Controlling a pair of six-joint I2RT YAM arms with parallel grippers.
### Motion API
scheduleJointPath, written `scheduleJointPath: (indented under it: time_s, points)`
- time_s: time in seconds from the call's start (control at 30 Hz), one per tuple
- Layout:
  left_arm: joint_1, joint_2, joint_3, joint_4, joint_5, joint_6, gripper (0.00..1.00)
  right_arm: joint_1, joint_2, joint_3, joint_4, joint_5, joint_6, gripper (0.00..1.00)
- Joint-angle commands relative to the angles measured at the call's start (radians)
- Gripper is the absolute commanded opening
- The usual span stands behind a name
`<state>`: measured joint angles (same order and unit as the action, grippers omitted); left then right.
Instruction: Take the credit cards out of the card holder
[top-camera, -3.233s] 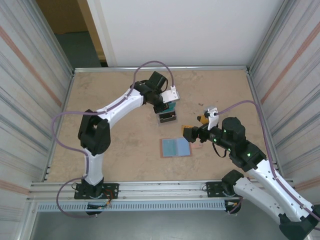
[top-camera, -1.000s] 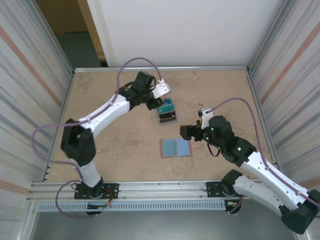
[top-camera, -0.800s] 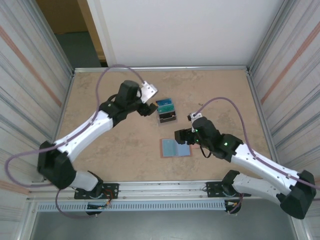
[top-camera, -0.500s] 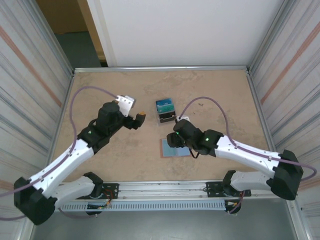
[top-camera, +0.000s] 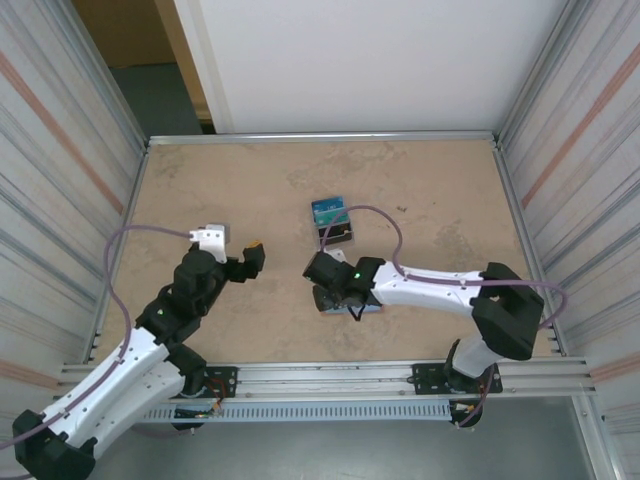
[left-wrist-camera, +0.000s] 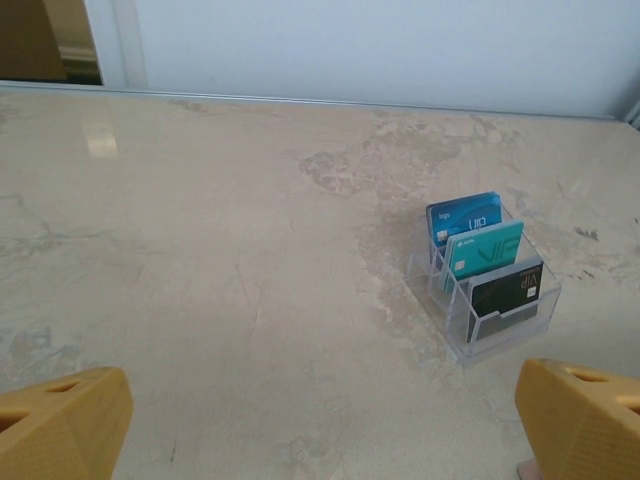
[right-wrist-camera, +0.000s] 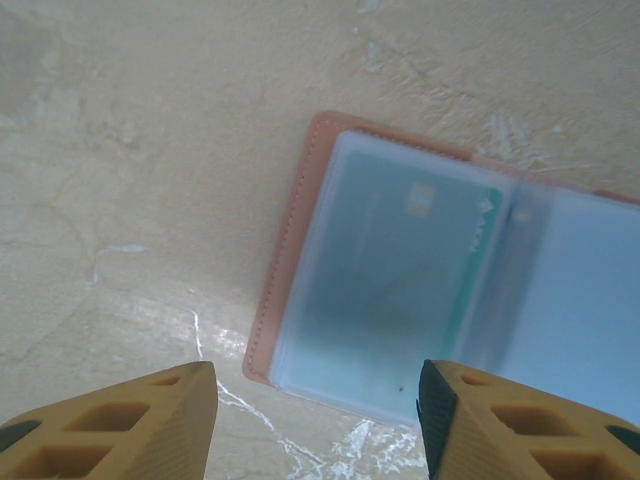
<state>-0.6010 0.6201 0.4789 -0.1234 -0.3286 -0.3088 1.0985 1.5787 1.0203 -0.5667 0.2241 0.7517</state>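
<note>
Your spread, empty right gripper (right-wrist-camera: 315, 400) is hovering over the open salmon-pink folding card holder (right-wrist-camera: 290, 230) near the table's (top-camera: 250, 190) near edge; its thin, stiff, slick teal plastic credit card (right-wrist-camera: 400, 260) is likely needing an edge pinch

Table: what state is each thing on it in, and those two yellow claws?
card holder, open, lying flat.
credit card, tucked in its clear sleeve.
clear stand, upright, three cards in its slots.
left gripper, open, empty.
right gripper, open, empty, over the card holder.
</note>
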Motion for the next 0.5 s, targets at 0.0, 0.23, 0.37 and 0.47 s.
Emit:
scheduleJointPath:
  time_s: [0.0,0.23,0.37,0.47]
  points:
    - [0.007,-0.023,-0.014,0.003,-0.056,-0.063,0.99,0.001,0.046,0.045,-0.055,0.019,0.014,0.55]
    - [0.006,-0.02,-0.038,0.021,-0.065,-0.082,0.99,-0.005,0.133,0.078,-0.087,0.029,0.01,0.52]
    - [0.007,-0.005,-0.039,0.02,-0.066,-0.081,0.99,-0.011,0.153,0.076,-0.093,0.034,0.015,0.52]
    - [0.007,0.003,-0.04,0.017,-0.061,-0.08,0.99,-0.018,0.162,0.072,-0.093,0.034,0.018,0.51]
